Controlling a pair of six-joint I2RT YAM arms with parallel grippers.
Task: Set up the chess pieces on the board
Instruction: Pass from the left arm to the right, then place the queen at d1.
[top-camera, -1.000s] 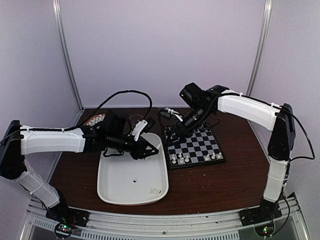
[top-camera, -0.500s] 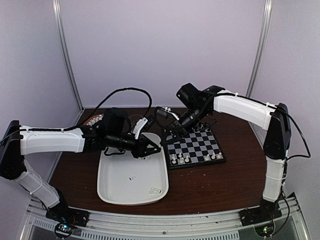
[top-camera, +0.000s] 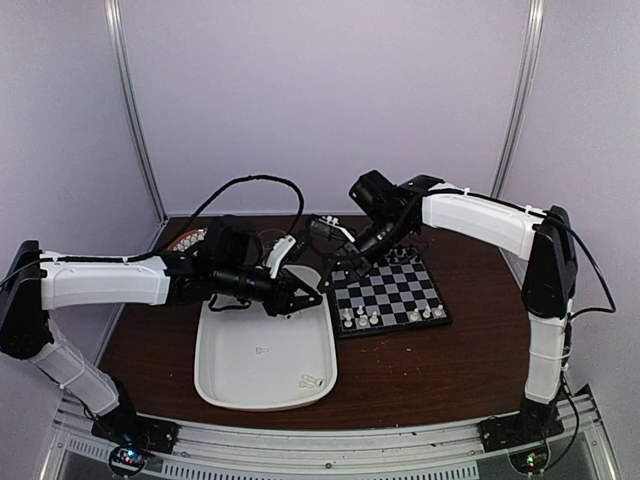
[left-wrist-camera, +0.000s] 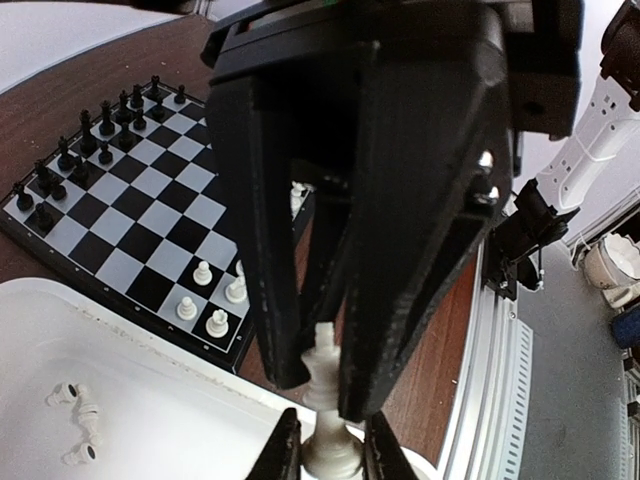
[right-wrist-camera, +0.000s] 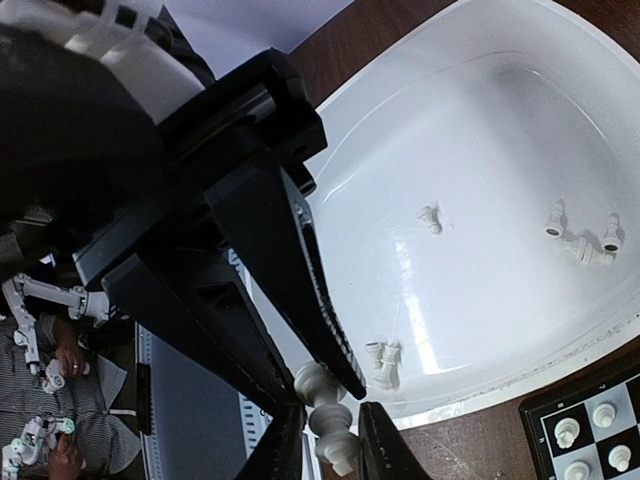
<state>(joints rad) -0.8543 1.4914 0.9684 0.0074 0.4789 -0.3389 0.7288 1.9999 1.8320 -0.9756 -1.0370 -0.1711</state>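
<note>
Grip is seen on one white chess piece (left-wrist-camera: 322, 372): it is pinched at its wide foot by the left pincer (left-wrist-camera: 320, 385), whose jaws are nearly shut around it. The piece is held in the air over the far right edge of the tray (top-camera: 235, 385), just beside the board (top-camera: 400, 295). Its narrow top is set between the fingers of the right pincer (right-wrist-camera: 325, 445), which are close on both sides. It cannot be told if they are pressed on it. The board is laid on the brown surface (top-camera: 450, 360), just to the right of the tray. A few white pieces (top-camera: 360, 318) are stood along its near edge, and black pieces (left-wrist-camera: 105, 125) are lined up at its far edge. Some loose white pieces (right-wrist-camera: 580, 235) are lying in the tray.
</note>
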